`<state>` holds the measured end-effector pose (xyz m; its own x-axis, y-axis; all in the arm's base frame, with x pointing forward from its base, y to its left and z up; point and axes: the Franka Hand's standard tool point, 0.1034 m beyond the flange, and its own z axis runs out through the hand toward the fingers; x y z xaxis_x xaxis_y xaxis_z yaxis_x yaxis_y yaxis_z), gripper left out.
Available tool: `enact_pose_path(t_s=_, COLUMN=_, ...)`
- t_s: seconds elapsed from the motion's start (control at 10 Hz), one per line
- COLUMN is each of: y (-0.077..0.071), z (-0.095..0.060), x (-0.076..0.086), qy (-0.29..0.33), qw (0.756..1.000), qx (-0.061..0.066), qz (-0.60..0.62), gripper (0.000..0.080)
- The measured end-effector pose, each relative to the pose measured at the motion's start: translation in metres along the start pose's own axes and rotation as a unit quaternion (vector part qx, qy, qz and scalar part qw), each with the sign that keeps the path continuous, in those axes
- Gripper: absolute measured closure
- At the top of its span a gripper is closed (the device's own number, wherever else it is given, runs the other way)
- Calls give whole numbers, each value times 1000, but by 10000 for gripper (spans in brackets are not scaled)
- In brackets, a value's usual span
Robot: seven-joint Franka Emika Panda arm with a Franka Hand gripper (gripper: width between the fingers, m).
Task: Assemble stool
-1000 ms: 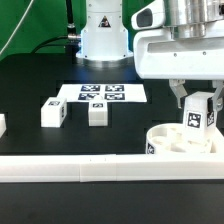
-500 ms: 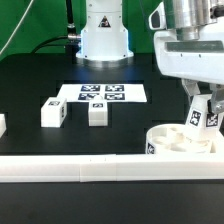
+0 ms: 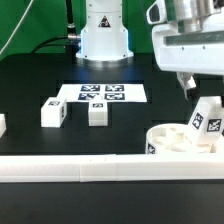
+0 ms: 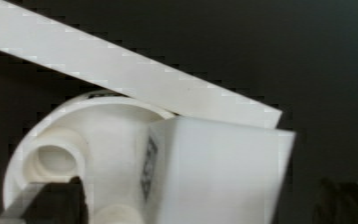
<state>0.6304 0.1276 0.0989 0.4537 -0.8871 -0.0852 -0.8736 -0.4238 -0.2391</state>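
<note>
The round white seat disc [image 3: 176,142] lies at the exterior view's right, behind the front rail. A tagged leg block [image 3: 207,121] stands in it, leaning to the right. My gripper [image 3: 191,85] hangs just above that leg, open and holding nothing. Two more leg blocks [image 3: 54,112] [image 3: 97,113] lie on the black table to the left. The wrist view shows the seat disc [image 4: 66,150] with a socket, and the leg block [image 4: 229,170] close up. My fingertips are not clear there.
The marker board [image 3: 103,93] lies behind the two loose legs. A long white rail [image 3: 90,168] runs along the front and shows in the wrist view [image 4: 140,65]. The robot base [image 3: 105,35] stands at the back. A white piece [image 3: 2,125] shows at the left edge.
My gripper has let go of the leg block and risen. The leg stays in the seat disc, now lower and leaning to the right.
</note>
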Motion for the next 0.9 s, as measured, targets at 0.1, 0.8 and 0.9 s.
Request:
enact_pose_path(t_s=0.1, y=-1, z=-2, x=-1, qy=-1, qw=999, qx=1, qz=-44, gripper=153)
enact_pose_path(t_s=0.8, y=-1, z=3, x=-3, qy=-2, qw=922, qx=-17, qz=-388, gripper=150)
enact_pose_path(t_s=0.9, y=-1, z=3, x=-3, qy=-2, qw=909, qx=-16, qz=-417, gripper=150)
